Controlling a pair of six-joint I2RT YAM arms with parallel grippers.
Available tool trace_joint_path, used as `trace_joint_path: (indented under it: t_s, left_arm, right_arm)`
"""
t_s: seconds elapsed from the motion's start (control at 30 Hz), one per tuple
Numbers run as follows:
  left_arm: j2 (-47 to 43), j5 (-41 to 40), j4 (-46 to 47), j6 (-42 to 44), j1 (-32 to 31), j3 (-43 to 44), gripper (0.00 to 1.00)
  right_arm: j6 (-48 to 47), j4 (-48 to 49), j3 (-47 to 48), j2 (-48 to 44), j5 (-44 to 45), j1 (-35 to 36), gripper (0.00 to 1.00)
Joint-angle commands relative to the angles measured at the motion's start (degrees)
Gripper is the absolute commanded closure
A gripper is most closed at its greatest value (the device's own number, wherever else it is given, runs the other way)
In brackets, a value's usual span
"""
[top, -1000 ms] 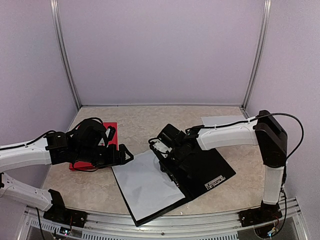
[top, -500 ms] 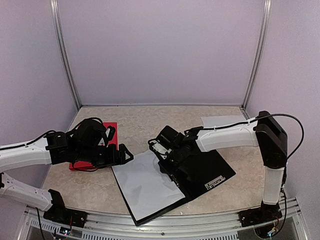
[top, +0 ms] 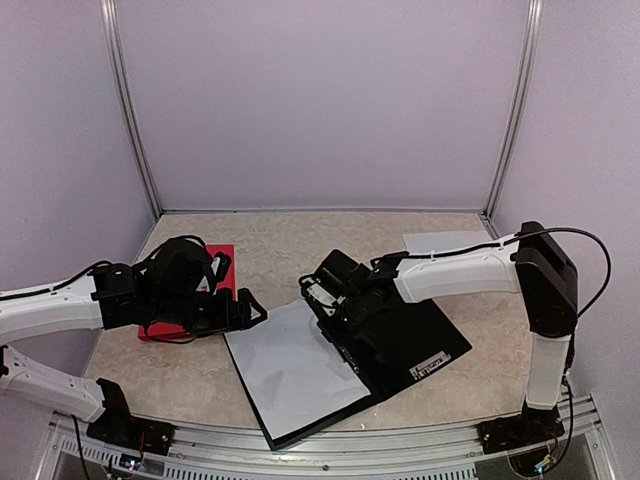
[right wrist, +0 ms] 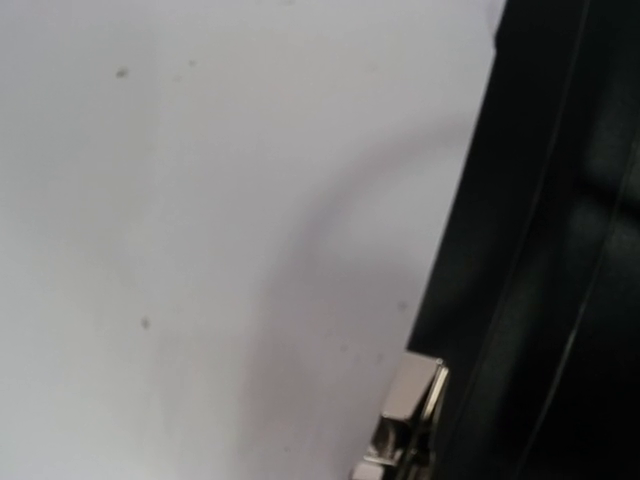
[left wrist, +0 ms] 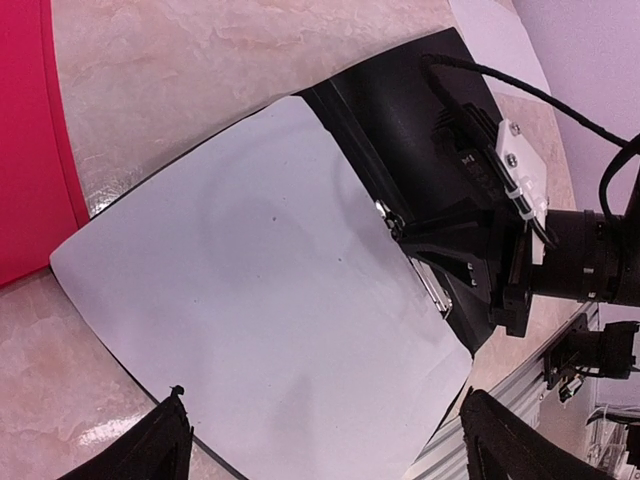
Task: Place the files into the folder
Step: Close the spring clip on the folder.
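**Sheet on the open folder**

One blank white paper sheet [top: 295, 365] lies flat on the 9 o'clock leaf of the open black folder [top: 420, 335] on your marbled beige surface [top: 280, 250]. Your left jaws hang released, spread wide near the sheet's 10 o'clock edge. Your right jaws sit by the silver metal spine clip [right wrist: 410, 410]; clenched or not, you cannot tell.

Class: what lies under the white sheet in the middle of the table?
The open black folder: its edge shows past the white sheet. Whether other sheets lie beneath is hidden.
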Motion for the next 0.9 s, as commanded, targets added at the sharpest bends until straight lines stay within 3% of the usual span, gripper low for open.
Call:
trace_joint_path:
  t_s: [0.0, 0.63, 0.87]
  left_arm:
    - [-0.41, 0.09, -0.81, 0.65, 0.35, -1.29, 0.1]
    - [-0.99, -0.08, -1.27, 0.47, 0.36, -1.47, 0.1]
    - [-0.71, 0.13, -0.79, 0.5, 0.35, -1.48, 0.1]
  right_arm:
    - [0.52, -1.78, 0.84, -0.05, 1.32, 0.54, 0.91]
    - [0.77, -2.83, 3.21, 1.92, 2.2, 0.56, 0.94]
    - [2.63, -2.66, 2.52, -1.28, 3.82, 0.85, 0.77]
